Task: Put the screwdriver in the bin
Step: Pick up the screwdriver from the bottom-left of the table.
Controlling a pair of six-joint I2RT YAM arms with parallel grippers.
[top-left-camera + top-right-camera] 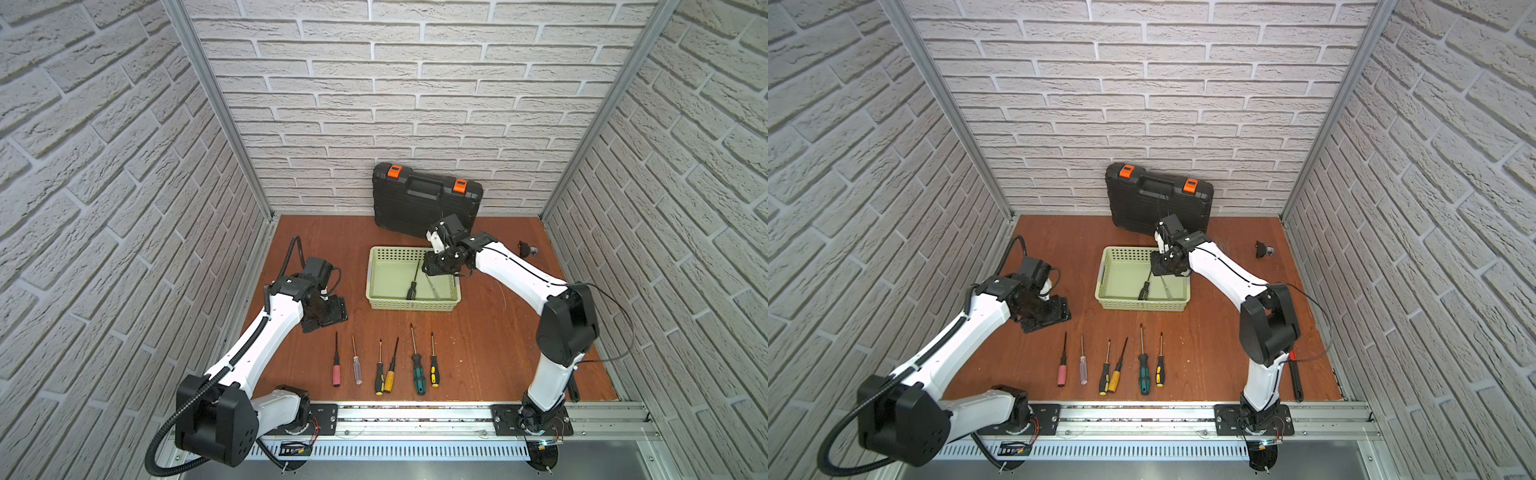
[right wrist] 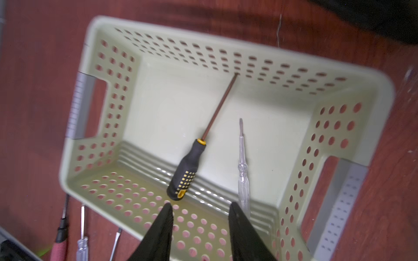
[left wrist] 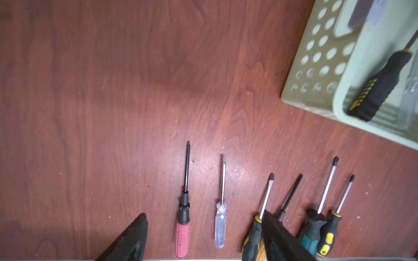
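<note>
While the right gripper [image 2: 200,214] hung over the bin [image 2: 95,24], jaws partly apart and empty, the black-and-yellow screwdriver [image 2: 188,167] lay on the bin's floor beside a clear screwdriver [image 2: 242,171]. The left gripper [image 3: 203,213] stood wide open, holding nothing, above the loose screwdrivers [image 3: 182,237] on the table [image 3: 90,113].

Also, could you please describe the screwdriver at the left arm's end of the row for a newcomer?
On the table, a row of six screwdrivers lies in front of the green bin. The pink-handled screwdriver ends that row on the left arm's side, beside a clear-handled one; no other handle is pink.
</note>
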